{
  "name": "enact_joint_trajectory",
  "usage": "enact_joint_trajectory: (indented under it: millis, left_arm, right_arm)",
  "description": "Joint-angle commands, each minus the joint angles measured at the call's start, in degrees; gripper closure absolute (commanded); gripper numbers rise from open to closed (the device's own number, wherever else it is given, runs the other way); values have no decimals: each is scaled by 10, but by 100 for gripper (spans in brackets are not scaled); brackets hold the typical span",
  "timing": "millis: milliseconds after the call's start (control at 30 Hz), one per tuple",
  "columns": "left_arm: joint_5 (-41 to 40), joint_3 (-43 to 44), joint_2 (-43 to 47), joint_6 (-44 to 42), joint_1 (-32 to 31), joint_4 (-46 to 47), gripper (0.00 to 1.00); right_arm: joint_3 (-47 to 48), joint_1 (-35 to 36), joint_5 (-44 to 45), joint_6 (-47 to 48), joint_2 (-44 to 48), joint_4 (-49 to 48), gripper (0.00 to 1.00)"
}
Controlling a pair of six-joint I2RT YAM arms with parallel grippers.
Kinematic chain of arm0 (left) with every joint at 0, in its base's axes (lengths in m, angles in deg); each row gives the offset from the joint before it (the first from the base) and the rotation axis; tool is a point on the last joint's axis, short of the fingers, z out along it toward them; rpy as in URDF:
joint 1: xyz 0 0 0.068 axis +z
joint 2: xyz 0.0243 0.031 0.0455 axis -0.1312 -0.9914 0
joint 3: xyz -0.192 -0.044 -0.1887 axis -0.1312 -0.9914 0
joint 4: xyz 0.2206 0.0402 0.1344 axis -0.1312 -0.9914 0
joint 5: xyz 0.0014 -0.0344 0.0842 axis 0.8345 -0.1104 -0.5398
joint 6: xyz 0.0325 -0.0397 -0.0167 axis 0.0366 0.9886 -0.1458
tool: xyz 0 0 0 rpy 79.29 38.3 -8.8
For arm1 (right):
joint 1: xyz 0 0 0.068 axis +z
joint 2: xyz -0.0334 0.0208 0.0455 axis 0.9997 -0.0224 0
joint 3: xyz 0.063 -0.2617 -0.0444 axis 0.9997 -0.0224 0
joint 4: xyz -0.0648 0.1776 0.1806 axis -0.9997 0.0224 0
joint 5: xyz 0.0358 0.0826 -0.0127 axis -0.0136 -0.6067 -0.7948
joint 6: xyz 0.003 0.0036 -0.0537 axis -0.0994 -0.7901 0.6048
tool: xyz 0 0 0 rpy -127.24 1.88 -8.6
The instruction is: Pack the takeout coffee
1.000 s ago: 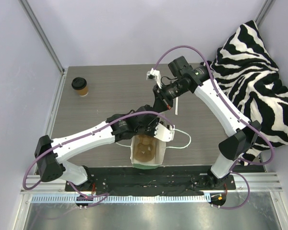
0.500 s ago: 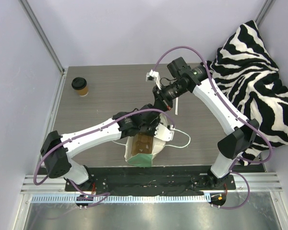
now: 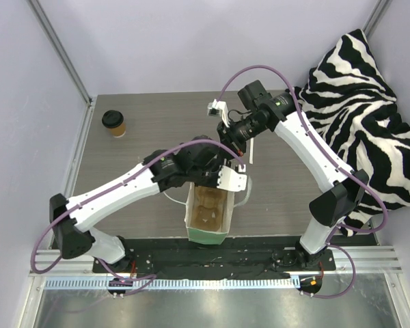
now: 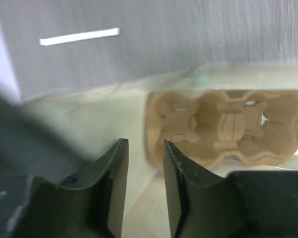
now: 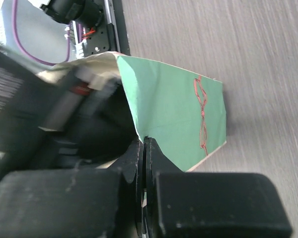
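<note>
My left hand (image 4: 144, 145) has loosened to a narrow, empty gap over the bag (image 3: 208, 236); right hand (image 5: 142, 142) pinches its rim.

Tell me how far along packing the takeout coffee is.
Done: the pulp carrier sits inside the green bag. In hand: the right pincer is shut on the bag's rim, and the left pincer hangs open above the bag's mouth, holding nothing. Left: the takeout coffee stands at the far-left corner of the table, not yet picked up or bagged.
</note>
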Motion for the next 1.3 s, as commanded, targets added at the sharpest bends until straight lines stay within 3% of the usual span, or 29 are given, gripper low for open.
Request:
enact_joint_trajectory:
  millis: [0, 133, 267, 500, 900, 1267]
  left_arm:
    - [12, 35, 61, 54, 3, 1, 59]
    - [-16, 15, 75, 49, 3, 5, 59]
    - [-7, 0, 74, 18, 2, -35, 75]
    - [10, -13, 47, -43, -32, -86, 86]
    - [46, -91, 37, -181, -40, -45, 100]
    - [90, -97, 6, -244, -17, -58, 100]
  right_arm:
    - [9, 4, 11, 10, 17, -19, 99]
    - [8, 4, 12, 12, 22, -22, 99]
    - [8, 4, 12, 11, 26, -22, 99]
    - [9, 4, 2, 7, 30, -20, 99]
    - [9, 3, -17, 23, 26, -10, 99]
    - [11, 4, -23, 38, 22, 3, 99]
